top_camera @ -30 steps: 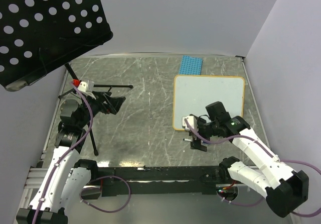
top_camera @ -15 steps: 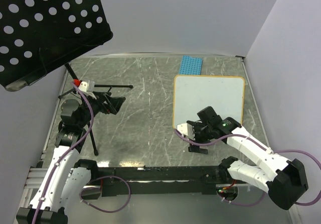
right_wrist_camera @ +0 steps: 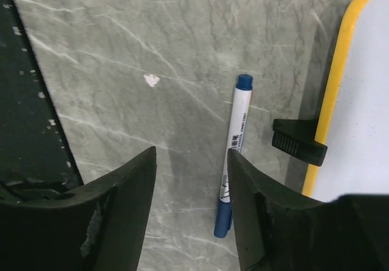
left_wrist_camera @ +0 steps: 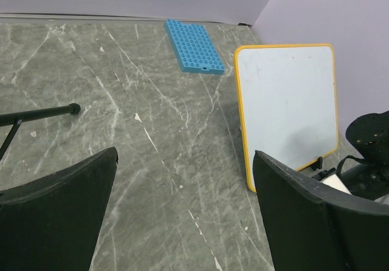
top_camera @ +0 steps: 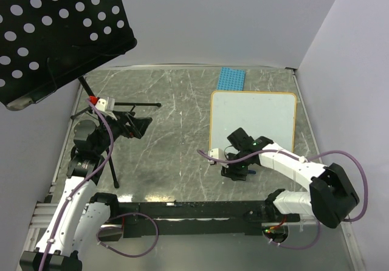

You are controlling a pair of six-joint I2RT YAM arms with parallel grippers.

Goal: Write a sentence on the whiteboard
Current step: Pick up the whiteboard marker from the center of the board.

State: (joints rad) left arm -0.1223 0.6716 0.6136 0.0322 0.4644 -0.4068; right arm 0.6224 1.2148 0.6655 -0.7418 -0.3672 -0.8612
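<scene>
The right end effector (right_wrist_camera: pixel 191 210) hovers above the grey marbled worktop (top_camera: pixel 176 137), its two black fingers (right_wrist_camera: pixel 121 216) spread apart and holding nothing. On the worktop lies a white-barrelled marker pen (right_wrist_camera: pixel 234 155) with a blue cap, its near end showing in the gap between the fingers. It is just beside a small black clip foot (right_wrist_camera: pixel 298 142) on the yellow-orange rim of the rectangular glossy white whiteboard (top_camera: pixel 252 119), which lies flat at the right. Further left, the left end effector (left_wrist_camera: pixel 182 216) hangs wide open and empty. Just beyond the board's far left corner sits a smaller blue studded plate (top_camera: pixel 231 78).
</scene>
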